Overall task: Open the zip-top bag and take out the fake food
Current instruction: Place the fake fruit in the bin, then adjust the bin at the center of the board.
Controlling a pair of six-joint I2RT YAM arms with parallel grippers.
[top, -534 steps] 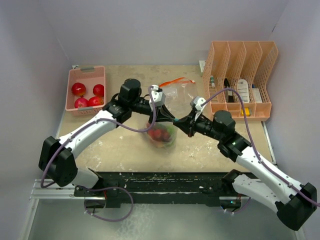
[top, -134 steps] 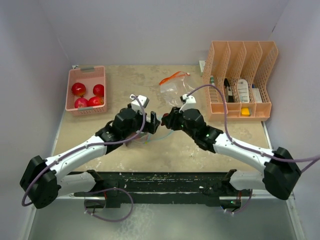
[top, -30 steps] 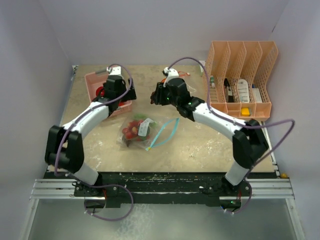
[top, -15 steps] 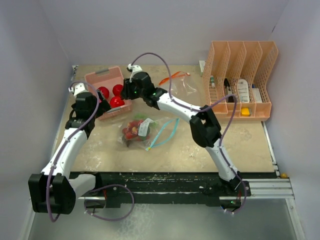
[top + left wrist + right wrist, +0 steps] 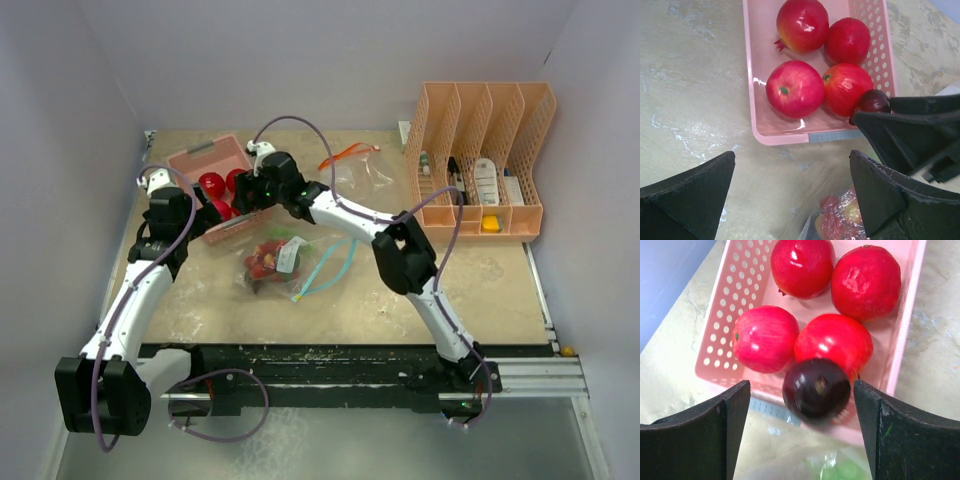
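Checking the top view, you cannot read either gripper's fingers: both wrists crowd the pink basket [image 5: 195, 158] at upper left and cover parts of it. Use the wrist views instead.

The right gripper [image 5: 802, 385] has its fingers spread wide. A dark round fruit [image 5: 816, 388] sits between them and touches neither. Its outline is slightly blurred, and you cannot tell whether it rests on the red fruit below. The left gripper [image 5: 792, 155] is also spread, with nothing between its fingers.

The basket holds four red fruits [image 5: 765, 338] packed together.

The zip-top bag [image 5: 288, 262] lies flat at frame centre, below and right of the basket, apart from both grippers. Its clear film shows a clump of fake food [image 5: 262, 262], mostly red with some green. Single pieces are too small to separate.
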